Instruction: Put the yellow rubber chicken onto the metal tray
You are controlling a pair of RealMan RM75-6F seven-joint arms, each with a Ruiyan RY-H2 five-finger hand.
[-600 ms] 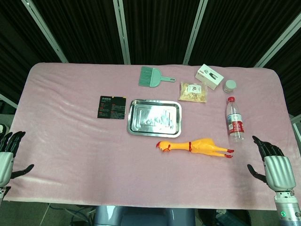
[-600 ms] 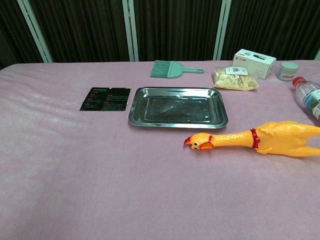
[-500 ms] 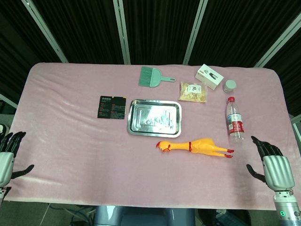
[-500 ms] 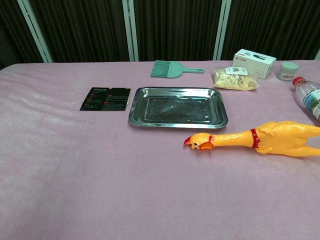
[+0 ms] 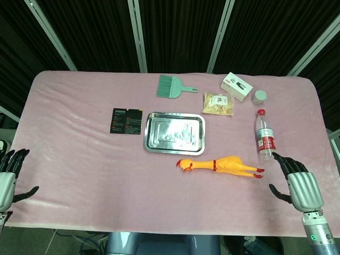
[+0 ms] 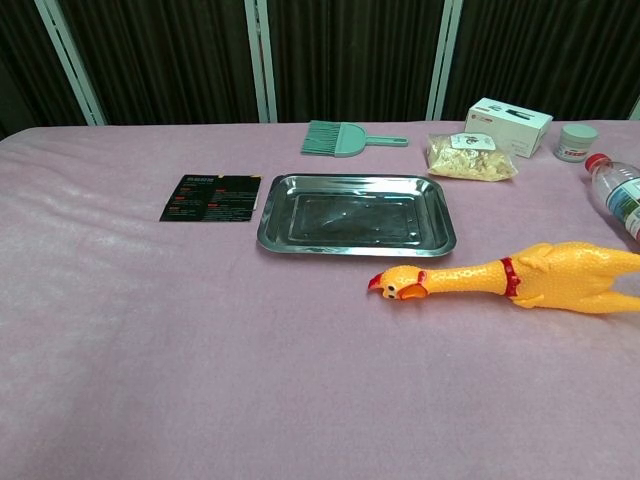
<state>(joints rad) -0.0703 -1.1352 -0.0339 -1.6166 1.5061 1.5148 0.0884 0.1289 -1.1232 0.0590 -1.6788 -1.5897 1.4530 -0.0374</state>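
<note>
Head view: the right hand [image 5: 300, 182] is seen at the near right edge of the table [image 5: 74, 154], back upward, fingers spread apart and pointing toward the far side, thumb set out to the side, nothing held; the left hand [image 5: 7, 178] is seen at the near left corner, partly cut by the picture edge, fingers likewise apart and empty. The yellow rubber chicken [image 5: 220, 165] is laid on its side on the pink cloth, just in front of the metal tray [image 5: 174, 133] and apart from it, its feet turned toward the right hand; the water bottle [image 5: 265, 135] is laid between that hand and the far edge, near the chicken's feet. Behind the tray are shown a green brush [image 5: 173, 86], a snack bag [image 5: 218, 103], a white box [image 5: 236, 86] and a small jar [image 5: 259, 96]; a black card [image 5: 126, 120] is placed left of the tray.

Chest view: neither hand is shown; the chicken [image 6: 515, 276] is seen right of and nearer than the tray [image 6: 356, 213], head toward the middle; the bottle [image 6: 616, 192] is cut by the right edge.
</note>
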